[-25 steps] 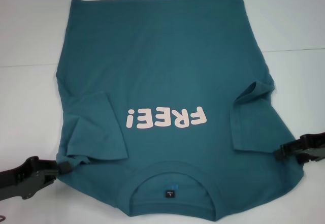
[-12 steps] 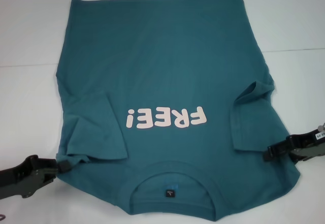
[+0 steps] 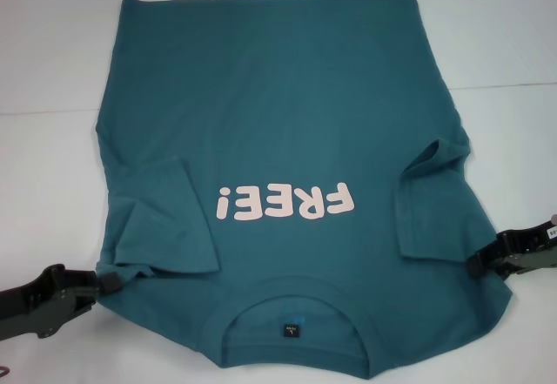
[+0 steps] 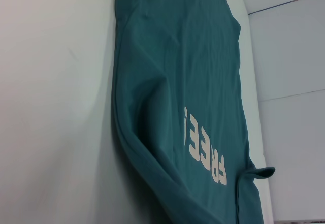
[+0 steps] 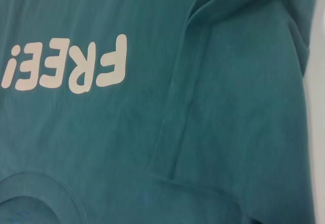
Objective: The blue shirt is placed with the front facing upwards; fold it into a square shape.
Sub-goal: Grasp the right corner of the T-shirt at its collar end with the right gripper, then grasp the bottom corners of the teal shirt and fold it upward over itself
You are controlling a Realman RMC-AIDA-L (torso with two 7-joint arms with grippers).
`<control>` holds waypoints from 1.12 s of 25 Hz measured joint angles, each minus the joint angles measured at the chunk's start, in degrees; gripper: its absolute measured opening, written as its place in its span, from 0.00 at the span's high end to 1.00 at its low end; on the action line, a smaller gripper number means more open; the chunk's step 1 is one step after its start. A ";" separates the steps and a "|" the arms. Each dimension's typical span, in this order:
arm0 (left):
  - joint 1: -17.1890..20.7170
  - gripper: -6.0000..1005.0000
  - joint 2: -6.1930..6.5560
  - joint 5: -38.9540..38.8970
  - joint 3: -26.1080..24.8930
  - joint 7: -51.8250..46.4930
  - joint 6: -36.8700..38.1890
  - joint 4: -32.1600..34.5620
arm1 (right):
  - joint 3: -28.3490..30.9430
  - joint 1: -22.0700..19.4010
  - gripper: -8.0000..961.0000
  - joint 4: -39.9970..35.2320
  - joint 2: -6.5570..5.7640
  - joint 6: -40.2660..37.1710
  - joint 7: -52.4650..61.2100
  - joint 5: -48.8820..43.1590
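The shirt [image 3: 287, 140] lay flat on the white tabletop [image 3: 52, 70], front up, with its collar [image 3: 291, 314] nearest the robot and the hem at the far side. The pink "FREE!" print [image 3: 287, 201] sat across the chest, upside down from the robot's side, and a small black label [image 3: 288, 331] showed inside the neck. Both sleeves were folded inward over the body: the left sleeve [image 3: 161, 218] lay flat beside the print, and the right sleeve [image 3: 431, 201] had a raised crease at its upper end.

The left gripper [image 3: 106, 283] was low at the shirt's left shoulder edge, its tip touching the cloth there; it pinched the cloth between its jaws. The right gripper [image 3: 477, 265] was at the right shoulder edge, its dark tip over the cloth beside the folded sleeve, and how its jaws stood was unclear.
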 joint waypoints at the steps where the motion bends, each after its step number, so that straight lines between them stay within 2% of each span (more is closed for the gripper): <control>1: -0.01 0.96 0.00 0.00 0.03 -0.02 0.00 0.00 | -0.01 0.00 0.38 0.00 -0.03 -0.04 -0.01 -0.01; 5: -0.02 0.96 0.00 0.00 0.18 -0.10 0.00 0.00 | -0.15 -0.05 0.59 0.00 -0.20 -0.37 -0.12 -0.03; 11: 0.00 0.96 0.12 0.65 0.34 0.18 0.73 0.04 | -0.89 -0.30 0.83 -0.01 -0.73 -1.03 -0.26 -0.03; 16: 0.17 0.96 0.32 0.99 0.36 0.26 1.57 0.47 | -1.41 -0.98 0.98 -2.22 -1.01 -3.45 -0.32 -0.03; 23: 0.67 0.96 0.48 4.86 2.45 0.96 6.17 3.56 | -1.60 -3.50 0.98 -8.10 -1.34 -10.36 -0.79 -0.46; 28: 1.70 0.96 0.39 7.87 3.35 1.95 10.03 5.96 | -1.62 -5.10 0.98 -9.67 -1.46 -13.70 -2.06 -2.51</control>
